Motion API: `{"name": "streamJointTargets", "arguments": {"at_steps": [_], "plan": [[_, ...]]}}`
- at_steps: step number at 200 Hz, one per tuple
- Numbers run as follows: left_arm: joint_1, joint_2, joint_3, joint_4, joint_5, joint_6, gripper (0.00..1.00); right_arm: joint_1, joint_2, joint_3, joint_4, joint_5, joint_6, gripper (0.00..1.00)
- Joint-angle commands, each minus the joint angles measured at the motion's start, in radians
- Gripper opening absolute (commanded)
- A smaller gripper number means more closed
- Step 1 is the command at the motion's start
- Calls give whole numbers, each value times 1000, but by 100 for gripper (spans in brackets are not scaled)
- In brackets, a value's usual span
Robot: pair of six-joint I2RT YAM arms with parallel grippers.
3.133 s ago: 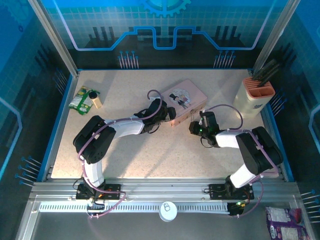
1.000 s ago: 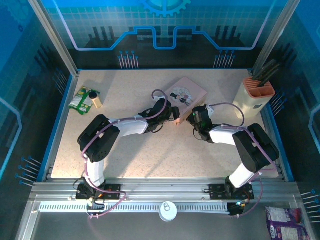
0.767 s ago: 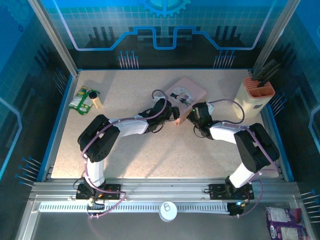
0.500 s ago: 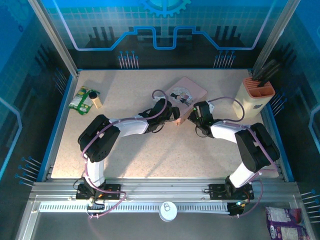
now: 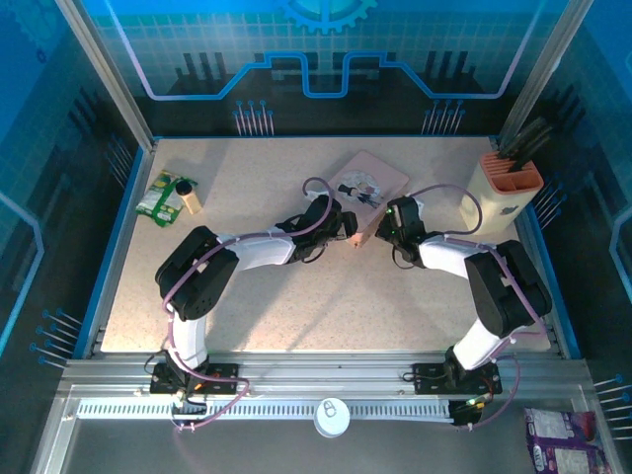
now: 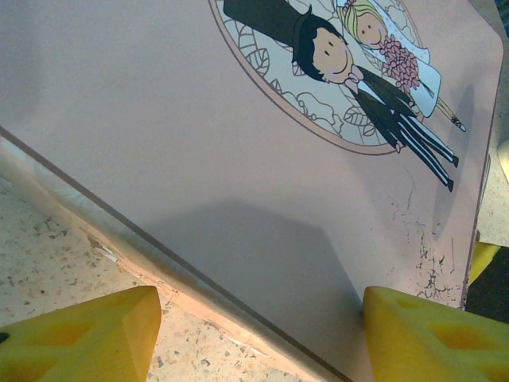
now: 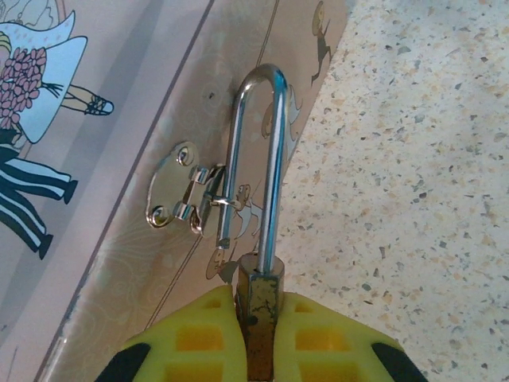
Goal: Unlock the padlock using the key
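Note:
The brass padlock (image 7: 258, 296) is pinched by its body in my right gripper (image 7: 260, 309), which is shut on it. Its silvery shackle (image 7: 274, 143) points away from me and passes through the metal hasp (image 7: 184, 195) on the side wall of the pink tin (image 5: 370, 184). The shackle's shorter leg ends free, just outside the body. My left gripper (image 6: 261, 296) is open at the tin's near left corner, one yellow finger (image 6: 79, 334) over the table and the other finger (image 6: 433, 338) over the lid (image 6: 238, 159). The key is out of view.
A cream holder with an orange top (image 5: 502, 193) stands at the back right. A green packet (image 5: 155, 196) and a small bottle (image 5: 188, 197) lie at the back left. A white disc (image 5: 332, 417) sits on the front rail.
My right gripper has moved a little farther back along the tin's side with the padlock in it. The left arm has barely moved.

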Motion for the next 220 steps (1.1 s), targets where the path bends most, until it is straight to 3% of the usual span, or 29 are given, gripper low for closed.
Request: {"name": "streamJointTargets", "arguments": {"at_steps": [1,88,140,187,220], "plan": [[2,56,-13,-169,-29,13,68,-33,-39,-28,-15,-50,-116,0],[3,51,24,-191,-32,23,69,-93,-34,0,-145,-84,-234,0],[3,-15,114,-274,-83,127,76,-68,-46,-66,-83,-239,-175,0],[-23,105,343,-426,-80,268,78,-66,-92,-172,22,-263,-142,0],[-41,197,440,-489,-99,289,80,-64,-97,-200,56,-296,-125,0]]}}
